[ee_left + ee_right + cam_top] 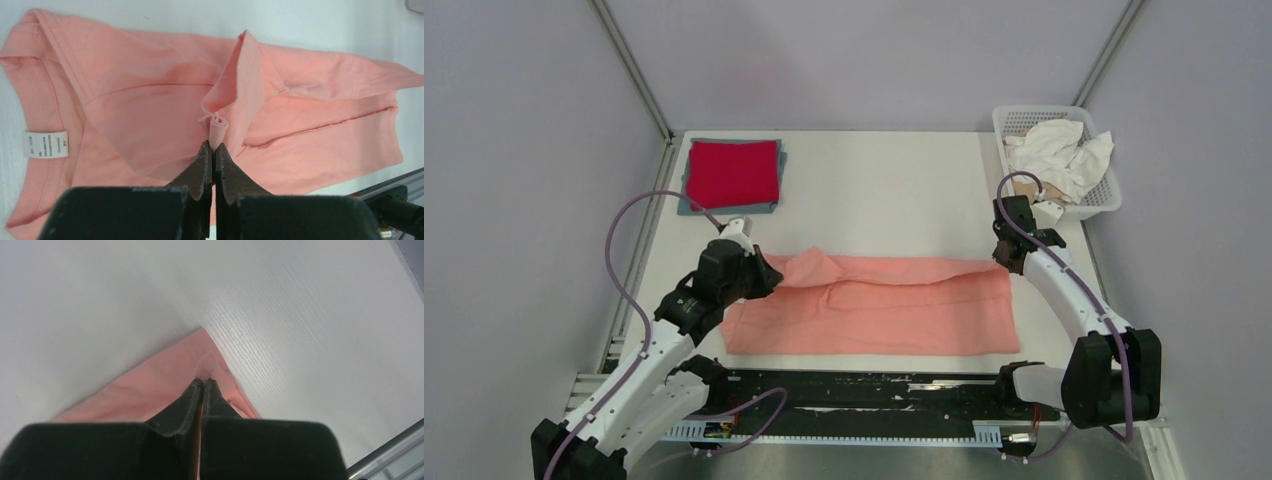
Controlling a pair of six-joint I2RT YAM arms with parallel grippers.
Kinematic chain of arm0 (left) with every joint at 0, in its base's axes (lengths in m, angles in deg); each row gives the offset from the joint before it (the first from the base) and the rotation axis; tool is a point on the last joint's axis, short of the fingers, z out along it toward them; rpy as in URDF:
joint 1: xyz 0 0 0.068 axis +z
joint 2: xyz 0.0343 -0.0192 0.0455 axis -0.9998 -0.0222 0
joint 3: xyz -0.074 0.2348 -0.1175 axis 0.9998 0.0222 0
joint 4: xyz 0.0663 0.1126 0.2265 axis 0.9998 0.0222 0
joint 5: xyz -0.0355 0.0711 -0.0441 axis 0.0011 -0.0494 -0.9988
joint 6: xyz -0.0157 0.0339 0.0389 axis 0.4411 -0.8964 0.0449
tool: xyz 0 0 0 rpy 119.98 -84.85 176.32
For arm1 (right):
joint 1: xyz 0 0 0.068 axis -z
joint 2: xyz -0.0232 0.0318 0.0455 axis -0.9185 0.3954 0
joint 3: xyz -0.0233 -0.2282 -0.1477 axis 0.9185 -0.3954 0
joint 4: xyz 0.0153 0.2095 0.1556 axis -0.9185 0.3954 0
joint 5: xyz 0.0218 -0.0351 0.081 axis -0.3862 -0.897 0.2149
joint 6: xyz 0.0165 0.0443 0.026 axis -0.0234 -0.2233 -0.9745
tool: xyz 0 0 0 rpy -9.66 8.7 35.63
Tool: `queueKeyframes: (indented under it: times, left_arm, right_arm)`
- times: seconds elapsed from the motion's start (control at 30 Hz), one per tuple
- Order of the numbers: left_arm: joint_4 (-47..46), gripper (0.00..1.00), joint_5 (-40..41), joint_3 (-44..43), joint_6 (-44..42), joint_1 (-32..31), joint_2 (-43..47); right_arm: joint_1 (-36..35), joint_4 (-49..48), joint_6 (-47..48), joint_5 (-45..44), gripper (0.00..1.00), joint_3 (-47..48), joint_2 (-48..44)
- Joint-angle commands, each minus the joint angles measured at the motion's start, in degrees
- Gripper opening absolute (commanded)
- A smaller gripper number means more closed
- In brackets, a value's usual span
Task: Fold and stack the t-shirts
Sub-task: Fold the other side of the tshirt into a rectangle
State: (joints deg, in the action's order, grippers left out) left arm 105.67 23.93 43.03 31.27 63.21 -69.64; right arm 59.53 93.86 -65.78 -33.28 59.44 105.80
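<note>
The salmon-pink t-shirt [869,305] lies across the near middle of the table [884,190], folded into a long, soft rectangle with shallow creases and stitched hems. The left gripper [214,147] is clamped on a rolled pinch of its cloth at the left end, pulling it up into a peaked ridge. A white label [45,144] shows inside the ribbed neckline. The right gripper [202,382] is closed tight on the shirt's far right corner, thin fabric pressed between its dark fingers.

At the far left, the red t-shirt [732,173] sits folded square on top of the grey-blue t-shirt [686,205], whose edges show along its left and near sides. At the far right, a white plastic lattice basket [1104,205] holds crumpled white t-shirts [1059,150] and some beige cloth.

The tabletop is matte white with a fine grain. Pale lilac-grey walls enclose it, with metal posts [634,70] in the far corners.
</note>
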Motion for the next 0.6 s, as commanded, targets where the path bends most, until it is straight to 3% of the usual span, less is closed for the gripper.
queueKeyframes:
  times: [0.0,0.57]
  left_arm:
    - [2.54,0.00,0.74,0.73,2.65,-0.31,2.78]
    - [11.65,0.00,-2.91,6.99,11.17,-0.47,6.54]
  right_arm:
    - [-0.02,0.74,0.18,-1.28,0.00,0.85,-1.92]
    - [-0.02,3.47,-4.48,-3.25,0.00,-3.24,0.80]
